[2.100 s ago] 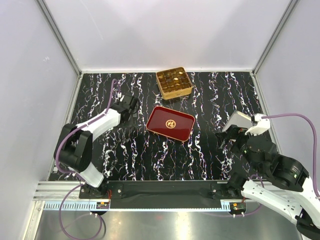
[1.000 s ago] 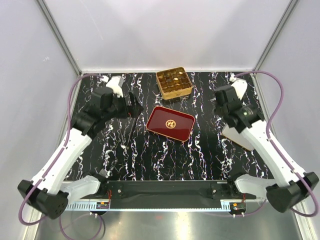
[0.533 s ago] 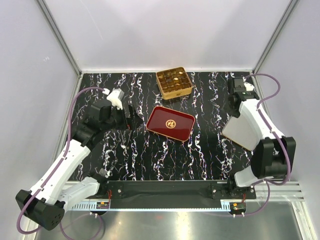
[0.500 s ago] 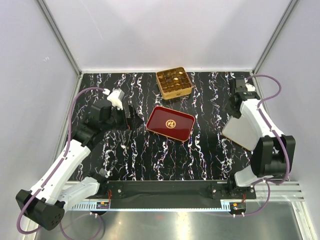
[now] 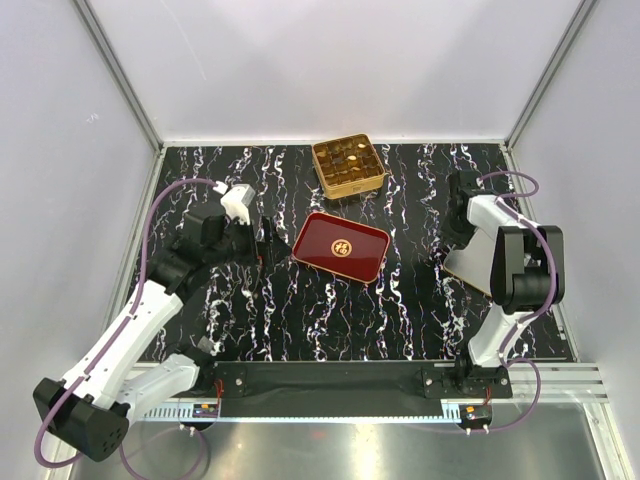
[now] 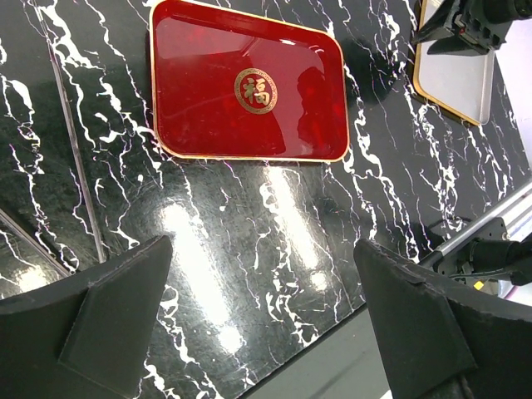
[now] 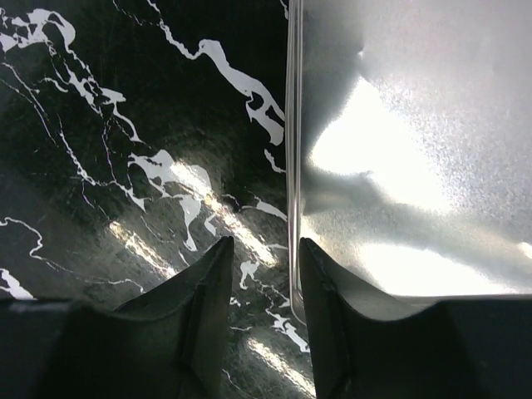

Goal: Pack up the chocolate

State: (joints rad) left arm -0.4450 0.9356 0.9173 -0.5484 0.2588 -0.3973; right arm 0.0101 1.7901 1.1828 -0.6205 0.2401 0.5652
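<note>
Black marble-veined tabletop [image 5: 300,310], boxed by pale walls [image 5: 330,70] on three sides, carries the chocolate [image 5: 345,158]: small brown and tan pieces sitting in the cells of a square gold tin [image 5: 352,188]. The tin stands just beyond the far long edge of the red tray [image 5: 340,246], a slim strip of marble between them, and near the back wall.

The tray lies flat and slightly skewed, gold rim all round, gold emblem at its centre.

The left gripper [image 5: 265,243] hovers just off the tray's left short edge, its fingers spread wide apart and holding nothing; from its wrist the whole tray [image 6: 249,87] shows beyond the fingertips.

To the tray's right, well apart across bare marble, lies a silvery gold-edged lid [image 5: 470,268]. The right gripper [image 5: 458,225] stands over the lid's edge nearest the tray. Its fingers [image 7: 320,274] are a narrow gap apart and straddle that rim [image 7: 292,125], with marble showing between one finger and the rim, so they are not pinched on it.

On the tray's near side, bare marble runs broad to the arm bases.
</note>
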